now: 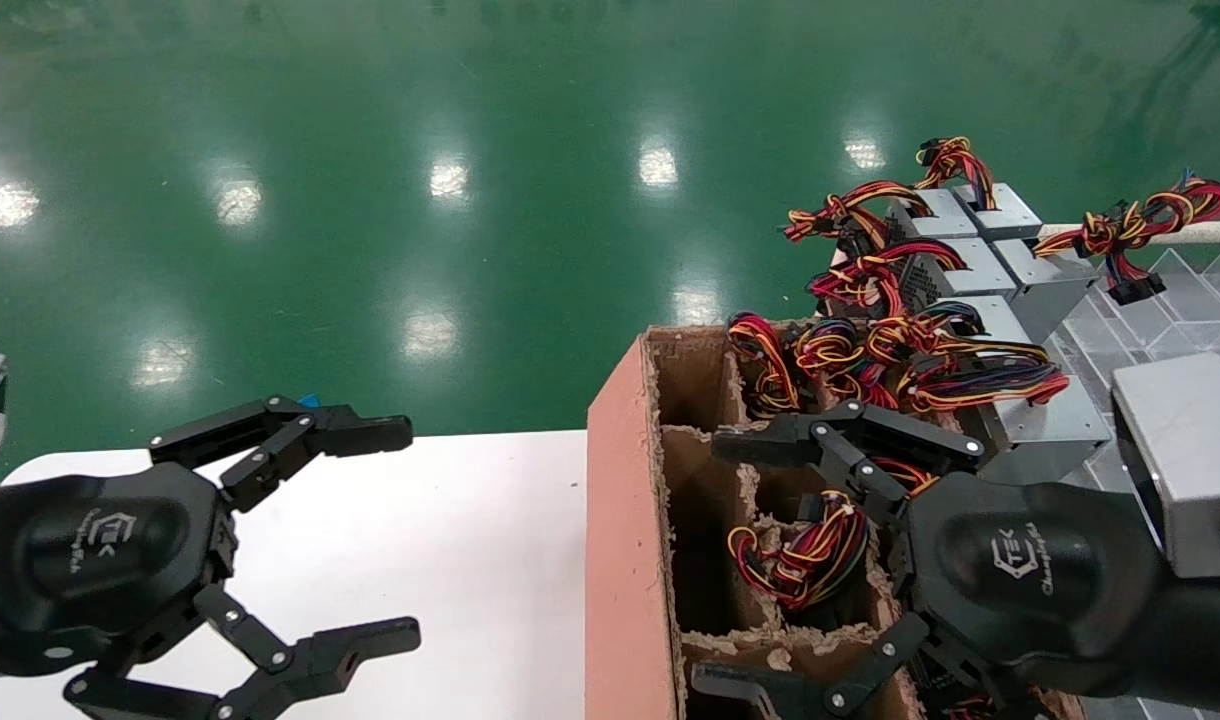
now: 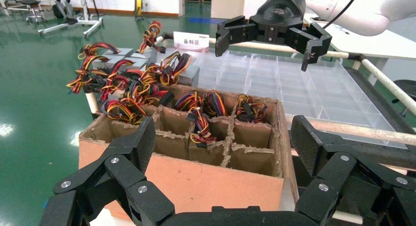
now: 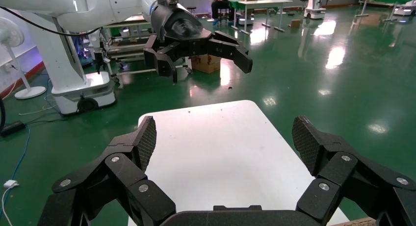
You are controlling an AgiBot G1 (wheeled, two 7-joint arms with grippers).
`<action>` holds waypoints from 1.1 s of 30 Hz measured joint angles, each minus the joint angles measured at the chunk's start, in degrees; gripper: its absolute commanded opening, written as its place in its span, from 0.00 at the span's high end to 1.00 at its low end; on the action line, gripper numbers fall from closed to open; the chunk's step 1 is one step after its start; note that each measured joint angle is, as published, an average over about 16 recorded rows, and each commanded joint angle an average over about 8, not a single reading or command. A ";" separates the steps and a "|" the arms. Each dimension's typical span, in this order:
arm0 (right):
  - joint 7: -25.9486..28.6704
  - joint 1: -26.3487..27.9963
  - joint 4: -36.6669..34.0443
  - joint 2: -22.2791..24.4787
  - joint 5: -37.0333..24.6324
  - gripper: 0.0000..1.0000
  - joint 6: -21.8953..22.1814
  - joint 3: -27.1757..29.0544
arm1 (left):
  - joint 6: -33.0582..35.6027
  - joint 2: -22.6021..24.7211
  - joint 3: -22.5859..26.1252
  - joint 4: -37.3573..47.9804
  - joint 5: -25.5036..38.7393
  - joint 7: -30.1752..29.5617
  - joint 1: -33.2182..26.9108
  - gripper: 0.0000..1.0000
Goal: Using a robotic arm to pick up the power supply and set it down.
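Observation:
A power supply sits deep in a middle cell of the brown cardboard box (image 1: 625,520). Only its red, yellow and black wire bundle (image 1: 800,555) (image 2: 200,130) shows; the metal case is hidden. My right gripper (image 1: 710,560) (image 3: 225,138) hovers open just above that cell with nothing between its fingers, and the bundle lies under the gap. In the left wrist view it (image 2: 265,49) hangs over the box on its white forearm. My left gripper (image 1: 410,530) (image 2: 223,142) hangs open and empty over the white table (image 1: 450,540), facing the box's side.
Other cells at the box's far end hold more wire bundles (image 1: 840,360). Behind the box stand several grey power supplies (image 1: 980,265) with tangled wires. A clear divided tray (image 1: 1170,310) lies to the right. Green floor surrounds the table.

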 measured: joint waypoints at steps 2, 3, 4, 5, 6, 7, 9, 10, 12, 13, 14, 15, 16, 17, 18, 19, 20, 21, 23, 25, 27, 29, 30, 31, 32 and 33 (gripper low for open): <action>0.00 0.00 0.00 0.00 0.00 0.00 0.00 0.00 | 0.00 0.00 0.00 0.00 0.00 0.00 0.00 0.00; 0.00 0.00 0.00 0.00 0.00 0.00 0.00 0.00 | 0.00 0.00 0.00 0.00 0.00 0.00 0.00 0.00; 0.00 0.00 0.00 0.00 0.00 0.00 0.00 0.00 | 0.00 0.00 0.00 0.00 0.00 0.00 0.00 0.00; 0.00 0.00 0.00 0.00 0.00 0.00 0.00 0.00 | 0.00 0.00 0.00 0.00 0.00 0.00 0.00 0.00; 0.00 0.00 0.00 0.00 0.00 0.00 0.00 0.00 | 0.00 0.00 0.00 0.00 0.00 0.00 0.00 0.00; 0.00 0.00 0.00 0.00 0.00 0.00 0.00 0.00 | 0.00 0.00 0.00 0.00 0.00 0.00 0.00 0.03; 0.00 0.00 0.00 0.00 0.00 0.00 0.00 0.00 | 0.00 0.00 0.00 0.00 0.00 0.00 0.00 0.24; 0.00 0.00 0.00 0.00 0.00 0.00 0.00 0.00 | 0.00 0.00 0.00 0.00 0.00 0.00 0.00 0.37; 0.00 0.00 0.00 0.00 0.00 0.00 0.00 0.00 | 0.00 0.00 0.00 0.00 0.00 0.00 0.00 0.62; 0.00 0.00 0.00 0.00 0.00 0.00 0.00 0.00 | 0.00 0.00 0.00 0.00 0.00 0.00 0.00 0.74; 0.00 0.00 0.00 0.00 0.00 0.00 0.00 0.00 | 0.00 0.00 0.00 0.00 0.00 0.00 0.00 0.87; 0.00 0.00 0.00 0.00 0.00 0.00 0.00 0.00 | 0.00 0.00 0.00 0.00 0.00 0.00 0.00 0.97; 0.00 0.00 0.00 0.00 0.00 0.00 0.00 0.00 | 0.00 0.00 0.00 0.00 0.00 0.00 0.00 1.00; 0.00 0.00 0.00 0.00 0.00 0.00 0.00 0.00 | 0.00 0.00 0.00 0.00 0.00 0.00 0.00 1.00; 0.00 0.00 0.00 0.00 0.00 0.00 0.00 0.00 | 0.00 0.00 0.00 0.00 0.00 0.00 0.00 1.00; 0.00 0.00 0.00 0.00 0.00 0.00 0.00 0.00 | 0.00 0.00 0.00 0.00 0.00 0.00 0.00 1.00; 0.00 0.00 0.00 0.00 0.00 0.00 0.00 0.00 | 0.00 0.00 0.00 0.00 0.00 0.00 0.00 1.00; 0.00 0.00 0.00 0.00 0.00 0.00 0.00 0.00 | 0.00 0.00 0.00 0.00 0.00 0.00 0.00 1.00; 0.01 -0.01 0.01 0.00 0.00 0.00 -0.01 0.00 | 0.00 0.00 0.00 0.00 0.00 0.00 0.00 1.00; 0.00 0.00 -0.01 0.01 -0.02 0.00 0.03 0.00 | 0.00 0.00 0.00 0.00 0.00 0.00 0.00 1.00; -0.06 0.04 -0.06 0.04 -0.17 0.00 0.19 0.02 | 0.00 0.00 0.00 0.00 0.00 0.00 0.00 1.00; -0.32 0.16 -0.07 0.06 -0.69 0.00 0.74 0.07 | 0.00 0.00 0.00 0.00 0.00 0.00 0.00 1.00; -0.49 0.25 -0.07 0.03 -1.04 0.00 1.19 0.10 | 0.00 0.00 0.00 0.00 0.00 0.00 0.00 1.00; -0.71 0.38 -0.06 -0.01 -1.49 0.00 1.76 0.15 | 0.00 0.00 0.00 0.00 0.00 0.00 0.00 1.00; -0.99 0.54 -0.02 -0.07 -2.07 0.00 2.45 0.18 | 0.00 0.00 0.00 0.00 0.00 0.00 0.00 1.00; -1.33 0.75 0.06 -0.17 -2.84 0.00 3.29 0.18 | 0.00 0.00 0.00 0.00 0.00 0.00 0.00 1.00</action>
